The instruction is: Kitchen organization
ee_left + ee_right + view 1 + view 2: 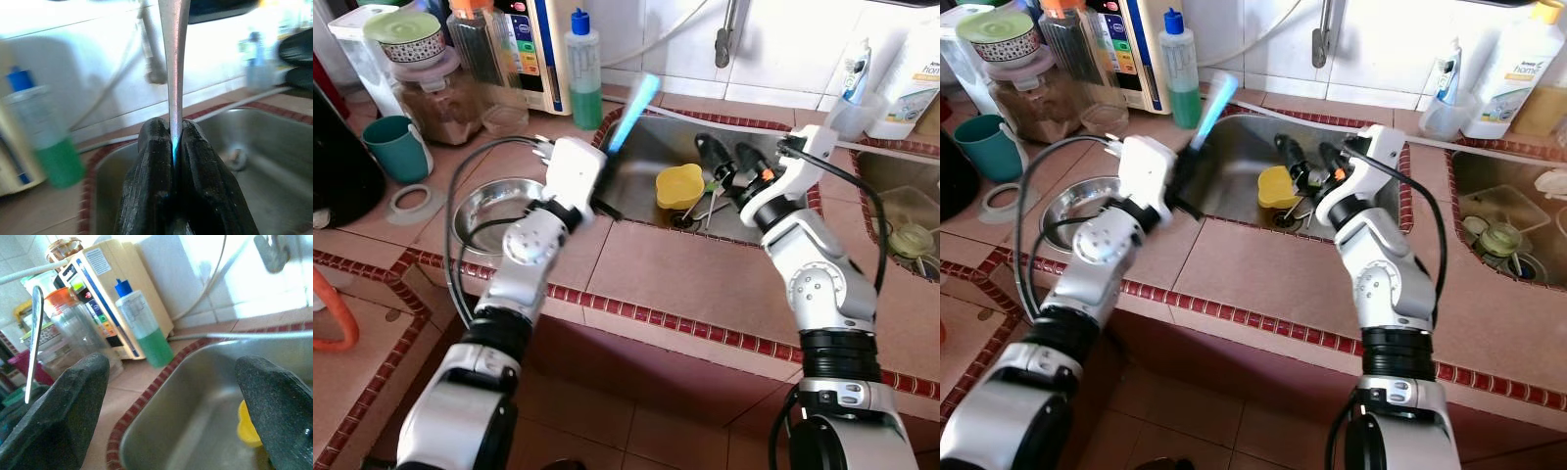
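We are pinching a thin utensil (634, 113) in our left gripper (175, 147), fingers pressed tight on its flat shaft, raised over the sink's (646, 147) near-left corner. It is looking light, stiff and slick, possibly a spatula; gripping lower seems steadier. Our right gripper (734, 168) is hovering spread wide over the sink near a yellow cup (679, 185).

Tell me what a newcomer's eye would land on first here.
First, the left gripper raised over the sink's left edge, shut on a thin blue-lit utensil that points up toward the tap. Next, the right gripper, open, hovering over the sink beside a yellow cup near the drain. Then the green soap bottle on the counter left of the sink.
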Available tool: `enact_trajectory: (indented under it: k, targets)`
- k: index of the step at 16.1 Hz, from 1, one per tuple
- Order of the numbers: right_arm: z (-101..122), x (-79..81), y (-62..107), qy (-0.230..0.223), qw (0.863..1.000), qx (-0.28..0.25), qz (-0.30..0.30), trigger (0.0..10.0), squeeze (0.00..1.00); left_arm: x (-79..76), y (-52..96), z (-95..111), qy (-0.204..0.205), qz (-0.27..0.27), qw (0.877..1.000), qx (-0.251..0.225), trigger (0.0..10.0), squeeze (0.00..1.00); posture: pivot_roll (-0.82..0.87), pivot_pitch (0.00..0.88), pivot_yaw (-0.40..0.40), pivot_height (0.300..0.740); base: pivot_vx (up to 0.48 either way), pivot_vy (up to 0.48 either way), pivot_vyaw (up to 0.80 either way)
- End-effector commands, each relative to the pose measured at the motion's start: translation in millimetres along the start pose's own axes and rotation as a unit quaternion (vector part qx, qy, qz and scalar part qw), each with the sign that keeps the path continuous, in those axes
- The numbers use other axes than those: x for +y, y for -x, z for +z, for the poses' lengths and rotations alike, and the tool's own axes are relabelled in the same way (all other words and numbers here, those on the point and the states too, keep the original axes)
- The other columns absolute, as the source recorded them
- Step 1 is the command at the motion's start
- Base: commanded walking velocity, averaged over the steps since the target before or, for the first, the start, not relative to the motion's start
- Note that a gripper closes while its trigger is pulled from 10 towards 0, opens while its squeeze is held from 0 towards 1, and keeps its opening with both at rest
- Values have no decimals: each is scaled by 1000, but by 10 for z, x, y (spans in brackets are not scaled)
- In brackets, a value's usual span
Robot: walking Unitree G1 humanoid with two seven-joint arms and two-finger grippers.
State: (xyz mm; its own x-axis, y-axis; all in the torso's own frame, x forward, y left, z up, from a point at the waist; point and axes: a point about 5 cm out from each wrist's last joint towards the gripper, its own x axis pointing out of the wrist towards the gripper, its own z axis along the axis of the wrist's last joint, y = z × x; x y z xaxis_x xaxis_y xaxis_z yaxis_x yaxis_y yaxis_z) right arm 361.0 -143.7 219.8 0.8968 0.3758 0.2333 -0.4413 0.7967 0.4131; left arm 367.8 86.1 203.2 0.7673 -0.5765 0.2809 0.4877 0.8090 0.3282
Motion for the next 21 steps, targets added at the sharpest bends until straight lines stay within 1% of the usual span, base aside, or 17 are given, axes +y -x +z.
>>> enact_trajectory:
  k: [1,3,4,6,7,8,10,11,12,13,14,15,16,17,19,20,21]
  targets:
    - [-2,56,-27,-16,1000,4,19,10000,0,-94,-8,55,-9,-31,999,-17,0,0,-10,125,59,740,0,0,0]
    - [-40,135,-39,-28,998,14,46,10000,0,-238,-10,77,-10,-64,998,-26,0,0,-10,127,56,740,0,0,0]
    - [-44,146,-40,-30,998,16,49,10000,0,-258,-9,80,-7,-68,997,-27,0,0,-10,127,56,740,0,0,0]
    - [-54,215,-52,-33,997,19,69,10000,0,-458,22,84,-17,-118,992,-32,0,0,-9,128,54,740,0,0,0]
    - [-52,215,-54,-34,997,19,69,10000,0,-489,29,88,-15,-125,991,-34,0,0,-9,129,54,740,0,0,0]
    - [-48,213,-56,-34,997,19,70,10000,0,-547,38,93,-3,-135,990,-33,0,0,-8,129,54,740,0,0,0]
    - [-46,211,-56,-33,997,19,71,10000,0,-593,49,88,-3,-142,989,-29,0,0,-9,128,52,740,0,0,0]
    - [-46,199,-50,-25,997,21,69,10000,0,-568,48,75,-8,-129,991,-22,0,0,-13,128,52,740,0,0,0]
    - [-24,128,-37,-3,999,13,41,10000,0,-445,24,75,-9,-86,996,-18,0,0,-13,128,52,740,0,0,0]
    - [-8,91,-31,10,1000,8,25,10000,0,-391,16,81,-6,-68,998,-17,0,0,-13,128,52,740,0,0,0]
    - [44,-14,-19,28,999,-7,-17,10000,0,-272,-1,97,-3,-29,999,-16,0,0,-13,127,53,740,0,0,0]
    - [100,-92,-10,35,998,-22,-46,10000,0,-193,-7,99,-2,-4,1000,-13,0,0,-14,127,54,740,0,0,0]
    - [141,-120,-8,34,997,-32,-56,10000,0,-164,-6,89,0,5,1000,-8,0,0,-13,127,55,740,0,0,0]
    - [213,-128,-16,35,996,-46,-60,10000,0,-125,0,48,-1,20,1000,8,0,0,-14,126,57,740,0,0,0]
    - [253,-92,-33,32,997,-53,-51,10000,0,-125,4,20,1,21,1000,18,0,0,-17,126,59,740,0,0,0]
    - [222,56,-66,10,999,-41,4,10000,0,-248,-4,-9,10,-14,1000,23,0,0,-15,126,57,740,0,0,0]
    - [180,133,-65,5,999,-30,32,10000,0,-301,-7,-17,11,-29,999,25,0,0,-15,125,56,740,0,0,0]
